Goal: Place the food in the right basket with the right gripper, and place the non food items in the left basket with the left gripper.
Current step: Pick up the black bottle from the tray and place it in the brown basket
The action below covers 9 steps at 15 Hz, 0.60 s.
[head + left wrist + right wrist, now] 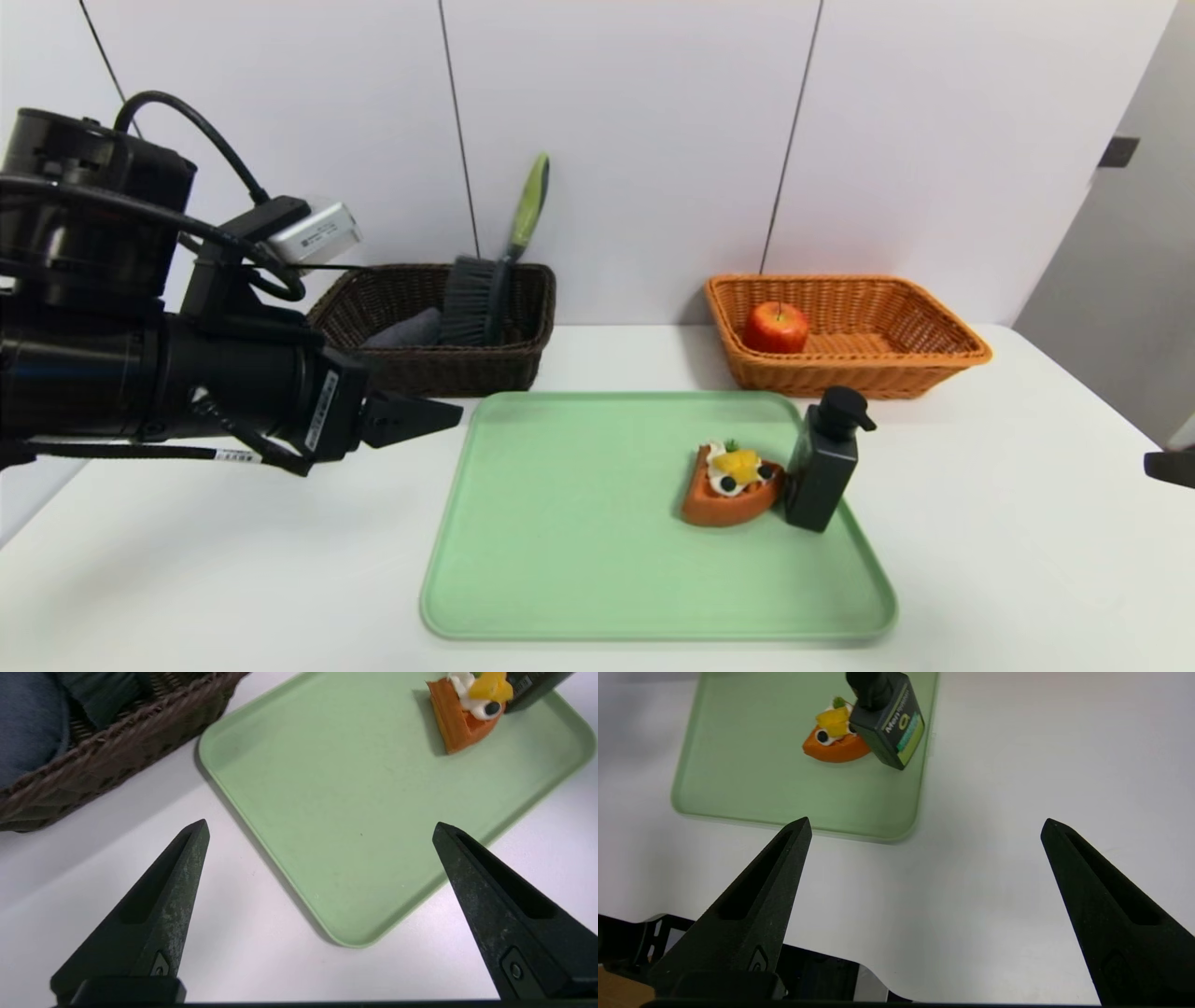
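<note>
Baskets, dark brown [439, 373] and orange [840, 378]: woven wicker look, rough. Tray [579, 523]: smooth green plastic look, soft sheen. Roll [409, 330]: matt fuzzy cloth. Apple [777, 328]: smooth, glossy (almost waxy). Table [280, 579]: smooth, pale, faint sheen. Left gripper [322, 823]: black, scuffed, mostly matt. Brush [473, 299]: coarse bristles.

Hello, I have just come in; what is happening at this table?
A robot is sorting things into two baskets; neither gripper holds anything. The open left gripper hovers near the dark brown wicker basket, which holds a green-handled brush and a grey cloth roll. A red apple is in the orange wicker basket. The open right gripper is aside.
</note>
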{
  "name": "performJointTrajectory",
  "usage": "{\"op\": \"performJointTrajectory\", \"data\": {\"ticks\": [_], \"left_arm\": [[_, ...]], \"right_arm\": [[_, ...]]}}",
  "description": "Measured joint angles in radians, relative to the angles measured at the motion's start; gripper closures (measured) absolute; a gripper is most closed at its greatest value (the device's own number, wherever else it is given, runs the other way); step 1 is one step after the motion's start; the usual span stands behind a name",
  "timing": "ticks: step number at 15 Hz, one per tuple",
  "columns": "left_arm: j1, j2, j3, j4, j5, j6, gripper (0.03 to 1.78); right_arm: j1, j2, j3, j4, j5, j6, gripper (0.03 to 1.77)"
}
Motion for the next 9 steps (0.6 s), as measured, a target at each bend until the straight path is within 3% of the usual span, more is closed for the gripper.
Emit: {"op": "performJointTrajectory", "data": {"ticks": [9], "left_arm": [[-0.024,-0.12,0.085,-0.021,-0.001,0.011,0.12]], "right_arm": [[0.1,0.127,-0.116,-0.011,0.023,-0.018,0.1]]}}
